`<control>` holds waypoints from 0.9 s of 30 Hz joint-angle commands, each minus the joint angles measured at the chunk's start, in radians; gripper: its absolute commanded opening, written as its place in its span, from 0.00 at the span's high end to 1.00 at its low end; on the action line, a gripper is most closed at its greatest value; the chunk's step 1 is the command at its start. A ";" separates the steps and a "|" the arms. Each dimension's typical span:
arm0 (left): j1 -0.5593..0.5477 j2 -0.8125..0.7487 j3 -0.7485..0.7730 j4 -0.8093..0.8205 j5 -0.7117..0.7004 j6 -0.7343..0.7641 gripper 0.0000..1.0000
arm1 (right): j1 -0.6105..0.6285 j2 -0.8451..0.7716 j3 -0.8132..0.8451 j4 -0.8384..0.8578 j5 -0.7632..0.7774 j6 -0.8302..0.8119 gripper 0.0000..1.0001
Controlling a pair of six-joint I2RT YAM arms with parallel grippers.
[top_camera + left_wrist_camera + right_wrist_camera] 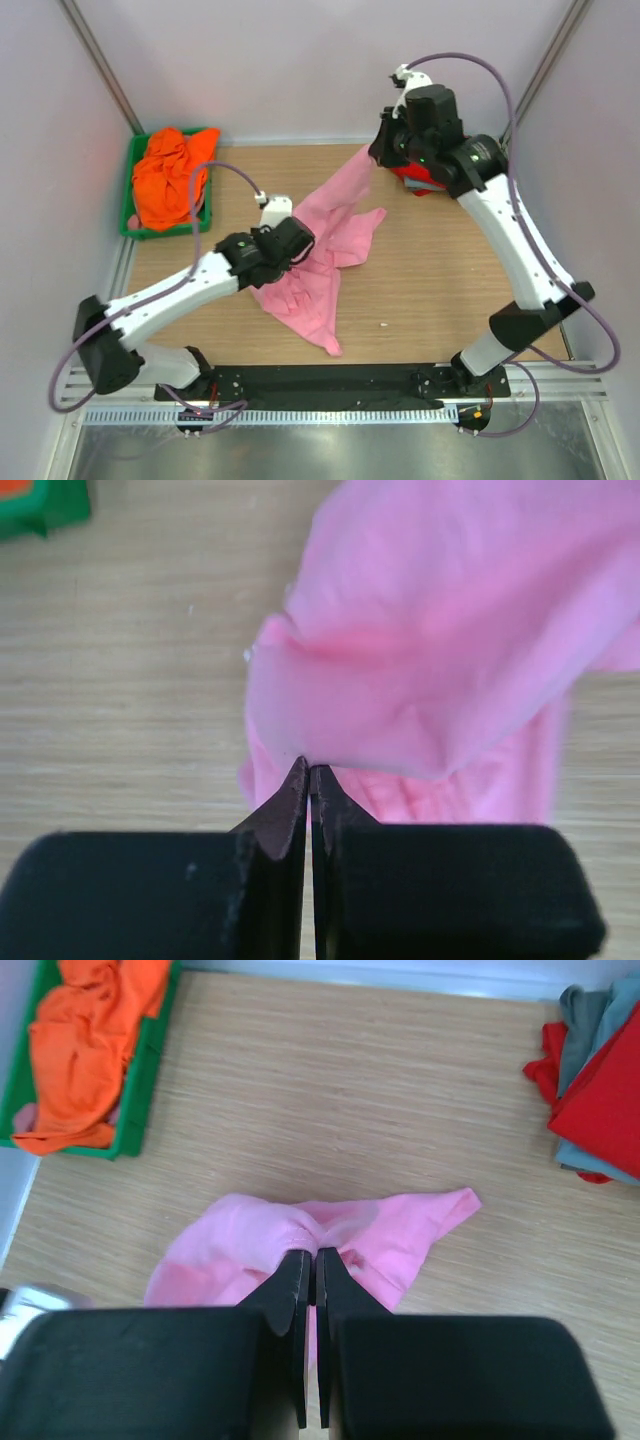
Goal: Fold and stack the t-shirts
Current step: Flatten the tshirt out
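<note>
Wooden desk (430, 280), crumpled pink t-shirt (320, 250): right gripper (310, 1253) clamped on lifted corner, left gripper (308, 768) pinched on a fold; pull apart evenly, spread flat before folding.

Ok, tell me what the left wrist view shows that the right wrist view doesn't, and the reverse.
Left wrist only: the left gripper, shut, pinching a fold of the pink t-shirt close up. Right wrist only: the right gripper, shut on another part of that shirt, and the red and grey t-shirts piled at the right. Both: the pink t-shirt, the wooden table, and the green bin holding the orange t-shirt, just a corner of it in the left view.
</note>
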 commanded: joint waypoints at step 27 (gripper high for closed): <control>0.557 -0.022 0.191 0.155 1.207 0.386 0.80 | -0.139 -0.090 -0.072 -0.231 0.370 -0.012 0.99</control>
